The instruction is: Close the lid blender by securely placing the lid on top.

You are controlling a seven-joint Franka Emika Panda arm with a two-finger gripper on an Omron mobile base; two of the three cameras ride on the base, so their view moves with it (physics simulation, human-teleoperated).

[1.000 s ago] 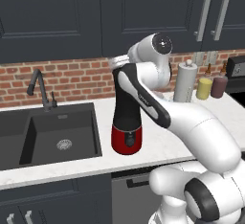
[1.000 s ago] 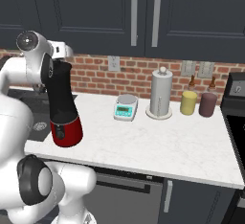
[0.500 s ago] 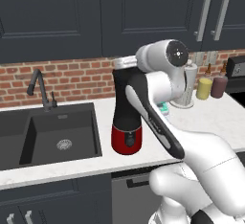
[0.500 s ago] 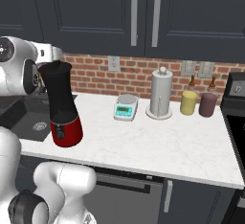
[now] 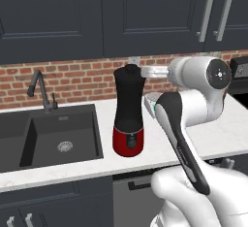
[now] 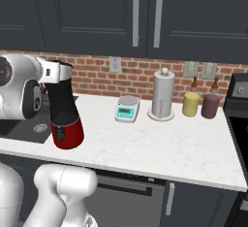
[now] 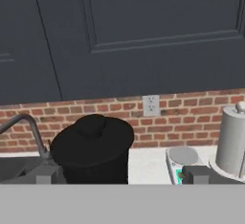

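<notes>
The lid [image 7: 93, 134] sits atop the blender [image 5: 128, 113]; jaws spread apart, empty.

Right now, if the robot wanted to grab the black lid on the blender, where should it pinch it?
Probably the small knob at the centre of the lid, coming straight down from above. The lid lies flat on the blender jar, about as wide as it, so its rim offers little to pinch.

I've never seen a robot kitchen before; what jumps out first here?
The tall black blender jar on its glossy red base stands on the white counter beside the dark sink, with the flat round black lid on top. The big white robot arm curls in front of it, level with the lid.
</notes>
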